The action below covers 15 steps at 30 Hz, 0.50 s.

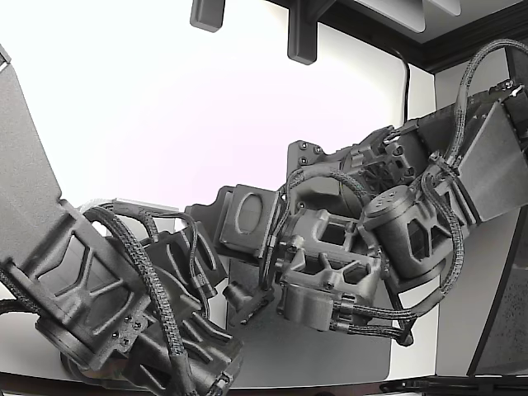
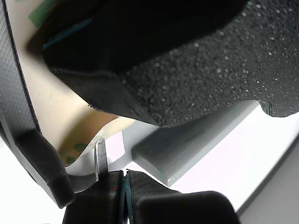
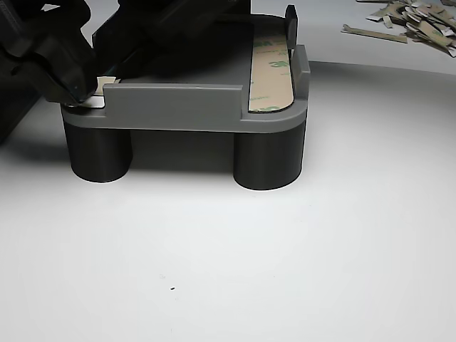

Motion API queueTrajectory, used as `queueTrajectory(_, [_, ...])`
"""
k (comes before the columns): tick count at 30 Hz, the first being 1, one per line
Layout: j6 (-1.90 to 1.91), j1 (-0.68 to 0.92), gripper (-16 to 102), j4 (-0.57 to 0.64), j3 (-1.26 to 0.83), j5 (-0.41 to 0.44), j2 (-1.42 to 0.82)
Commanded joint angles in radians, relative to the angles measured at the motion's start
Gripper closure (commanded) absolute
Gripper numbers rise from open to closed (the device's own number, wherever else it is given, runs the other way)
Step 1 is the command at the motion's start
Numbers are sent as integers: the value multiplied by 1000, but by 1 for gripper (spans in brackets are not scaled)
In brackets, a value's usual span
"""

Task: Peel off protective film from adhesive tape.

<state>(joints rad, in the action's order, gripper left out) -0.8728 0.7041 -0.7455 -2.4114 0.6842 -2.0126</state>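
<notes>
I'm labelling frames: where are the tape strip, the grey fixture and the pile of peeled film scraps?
tape strip (image 3: 271,71): other view, middle of its tan liner.
grey fixture (image 3: 178,107): other view, front wall.
film scraps (image 3: 417,25): other view, middle of the pile.

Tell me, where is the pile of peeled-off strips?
In the other view, the scraps lie on the white table at the far upper right, behind the grey holder.

Two dark arms (image 1: 330,247) crossing low in the exterior view, cables looped along them, tool (image 3: 68,71) angled down, its tips drawn close together
</notes>
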Motion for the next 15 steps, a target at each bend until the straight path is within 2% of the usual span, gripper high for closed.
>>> queueTrajectory(1, [6, -6, 97, 0, 29, 2, -12])
queueTrajectory(15, [32, -2, 97, -28, 28, -9, 3])
